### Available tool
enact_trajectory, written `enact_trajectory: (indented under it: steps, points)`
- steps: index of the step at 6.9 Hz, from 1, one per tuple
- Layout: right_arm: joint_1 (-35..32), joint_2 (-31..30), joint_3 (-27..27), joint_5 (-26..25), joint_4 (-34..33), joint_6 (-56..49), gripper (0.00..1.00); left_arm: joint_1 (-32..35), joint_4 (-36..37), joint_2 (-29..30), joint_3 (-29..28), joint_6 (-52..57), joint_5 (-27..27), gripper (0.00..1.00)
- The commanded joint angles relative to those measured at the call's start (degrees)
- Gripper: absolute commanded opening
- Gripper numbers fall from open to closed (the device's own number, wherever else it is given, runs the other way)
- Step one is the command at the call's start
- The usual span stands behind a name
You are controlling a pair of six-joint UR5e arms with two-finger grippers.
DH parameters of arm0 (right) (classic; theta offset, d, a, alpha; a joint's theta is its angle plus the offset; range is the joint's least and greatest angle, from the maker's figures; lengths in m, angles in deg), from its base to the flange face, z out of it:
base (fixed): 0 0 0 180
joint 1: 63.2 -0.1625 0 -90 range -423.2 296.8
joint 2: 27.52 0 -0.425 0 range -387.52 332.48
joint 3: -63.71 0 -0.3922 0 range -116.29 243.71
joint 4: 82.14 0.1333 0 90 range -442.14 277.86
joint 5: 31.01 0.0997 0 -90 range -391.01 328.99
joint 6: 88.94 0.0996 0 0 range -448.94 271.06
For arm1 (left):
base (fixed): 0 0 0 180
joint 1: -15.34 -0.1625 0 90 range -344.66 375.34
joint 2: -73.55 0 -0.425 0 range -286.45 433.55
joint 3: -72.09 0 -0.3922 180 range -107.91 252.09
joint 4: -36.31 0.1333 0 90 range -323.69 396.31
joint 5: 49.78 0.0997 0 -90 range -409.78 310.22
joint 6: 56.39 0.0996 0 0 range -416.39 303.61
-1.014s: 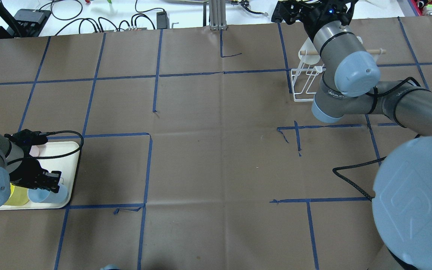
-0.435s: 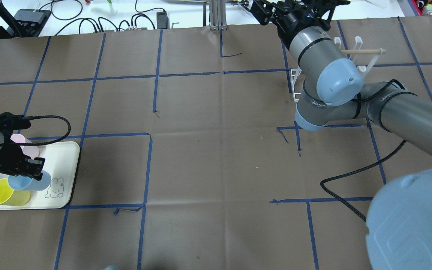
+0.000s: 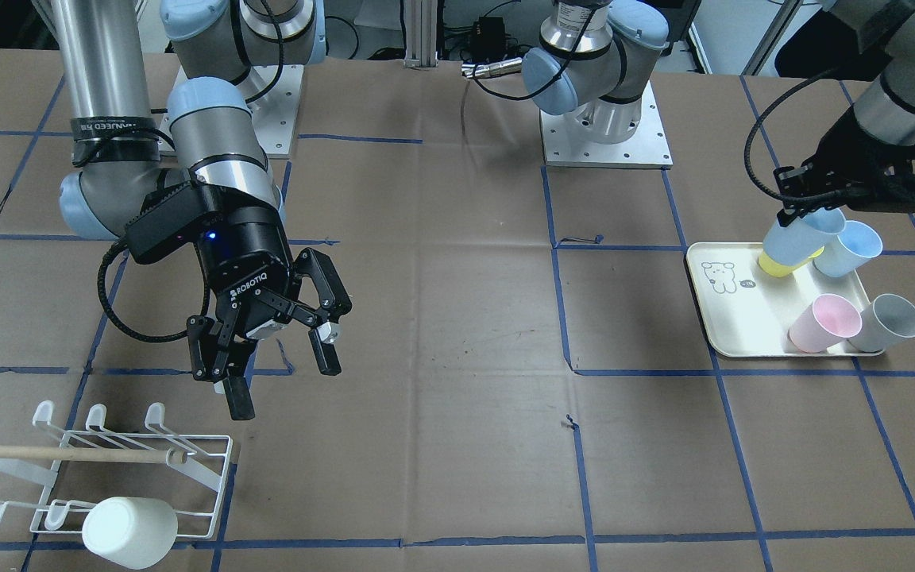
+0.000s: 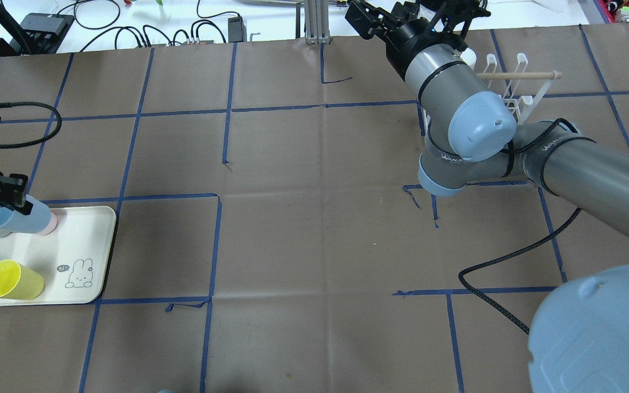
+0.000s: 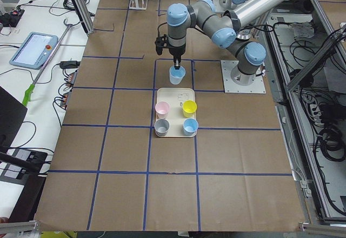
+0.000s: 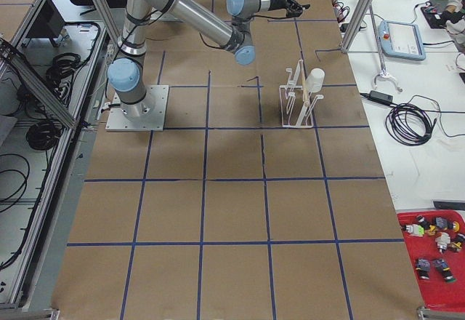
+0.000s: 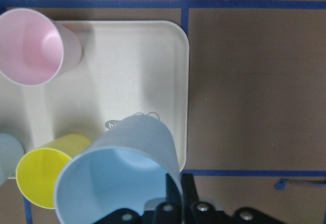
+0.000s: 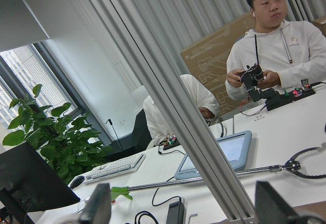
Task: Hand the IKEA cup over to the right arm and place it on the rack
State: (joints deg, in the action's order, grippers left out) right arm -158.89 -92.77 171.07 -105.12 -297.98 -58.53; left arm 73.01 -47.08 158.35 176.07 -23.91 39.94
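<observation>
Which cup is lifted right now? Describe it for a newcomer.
Find the cream tray with the bunny drawing. The cup is pale blue, held above it in the left gripper; the other blue cup sits on the tray.

The black left gripper grips a pale blue cup; under it a cream tray with a dark line-drawn bunny holds a yellow cup, a pink cup, a grey cup and another blue cup. The right gripper is black with white ROBOTIQ lettering; near it stands a white wire rack with a pale wooden rod and a white cup. The brown table carries a blue tape grid.
</observation>
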Motion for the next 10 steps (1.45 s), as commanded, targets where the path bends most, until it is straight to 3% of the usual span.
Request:
enact_trajectory:
  steps: [1,2,3,6,8,9,10]
  points:
    - [0.6,0.0,1.8,3.3,-0.1,4.6,1.0,2.6,-8.7,5.5,-13.9,-0.2,-0.6,0.0]
    - [0.7,0.0,3.0,3.4,-0.1,11.2,1.0,4.0,-10.6,8.3,-19.4,-0.2,-0.7,0.0]
    - [0.7,0.0,3.8,3.4,0.0,16.3,1.0,5.5,-10.5,9.0,-21.2,0.6,-1.2,0.0]
    - [0.3,0.0,4.2,5.7,0.1,27.4,1.0,6.7,-2.3,8.5,-19.9,6.3,-19.5,0.0]
    - [0.2,-0.1,6.0,7.3,0.1,41.4,1.0,6.8,9.2,8.3,-14.6,9.1,-31.9,0.0]
    - [0.3,-0.1,7.1,8.4,0.0,47.8,1.0,6.8,18.9,8.7,-10.6,9.1,-39.4,0.0]
    - [0.1,-0.3,7.1,8.4,0.0,51.5,1.0,6.9,27.8,9.0,-5.6,9.2,-43.2,0.0]
